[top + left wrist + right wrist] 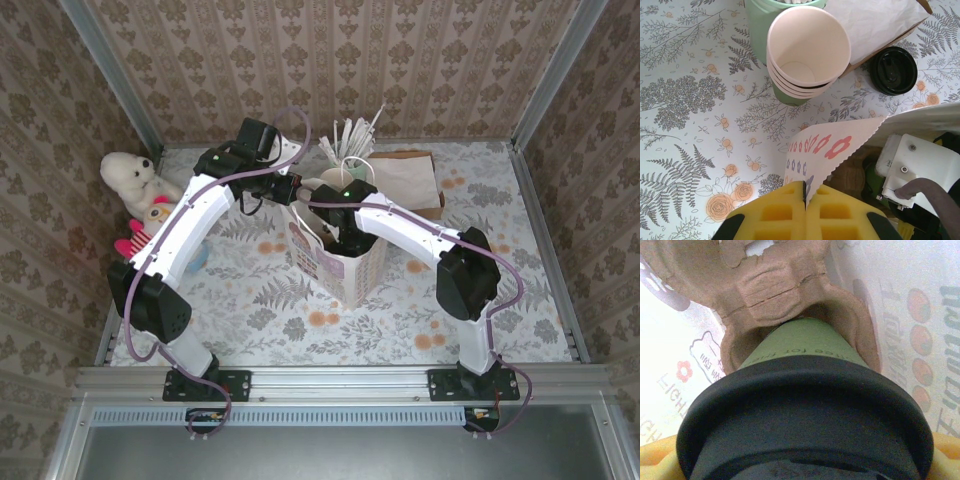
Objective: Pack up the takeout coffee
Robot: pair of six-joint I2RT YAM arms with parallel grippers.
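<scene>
The takeout coffee (pixel 805 347), a green paper cup with a black lid (pixel 805 415), stands inside the white printed paper bag (pixel 345 270). Its base sits in a socket of a brown pulp cup carrier (pixel 775 285). My right gripper (pixel 802 455) reaches down into the bag, and its yellow pads (pixel 655 457) press the lid from both sides. My left gripper (pixel 805 192) is shut on the bag's zigzag top edge (pixel 825 150) at the bag's far left corner. In the top view the right wrist (pixel 345 215) covers the bag's mouth, hiding the cup.
Behind the bag stand a stack of cream cups (pixel 807 50), a green holder (pixel 760 20) of white straws (pixel 355 135), a loose black lid (pixel 893 70) and a brown box with white paper (pixel 410 175). A white plush toy (pixel 135 180) sits at the far left wall.
</scene>
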